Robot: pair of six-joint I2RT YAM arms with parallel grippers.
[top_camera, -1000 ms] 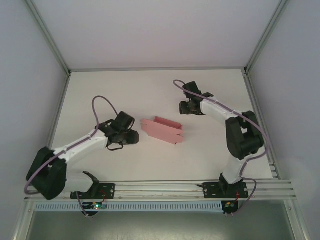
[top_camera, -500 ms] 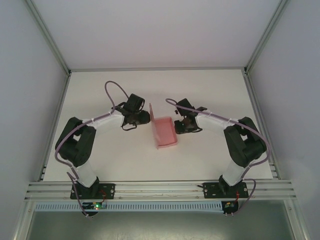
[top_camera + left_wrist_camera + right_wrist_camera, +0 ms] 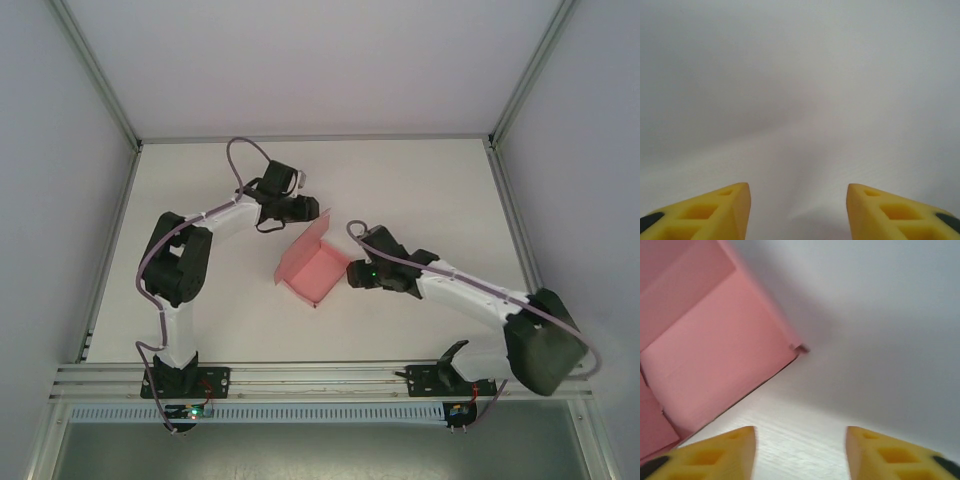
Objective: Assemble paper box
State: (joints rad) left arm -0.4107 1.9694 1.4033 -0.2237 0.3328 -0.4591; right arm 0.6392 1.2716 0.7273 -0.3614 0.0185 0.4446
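Since half a second back, the paper box (image 3: 312, 268) has swung from lying near-to-far into a diagonal and slid a little left. My right arm has dropped its elbow out to the near right, and my left arm has reached farther away. Nearest to me, the right gripper (image 3: 350, 272) sits just beside the box's right edge. In its wrist view its yellow fingers (image 3: 715, 455) stand apart with bare table between them and the pink card off to the left and ahead. I cannot tell whether it touches the card. The box lies mid-table between the two grippers, open-topped, with one flap (image 3: 318, 230) standing up along its far left side. Beyond it, the left gripper (image 3: 318, 213) hangs close to the top of that flap, its fingers (image 3: 715, 215) also spread, gripping nothing, over the white table (image 3: 420, 180).
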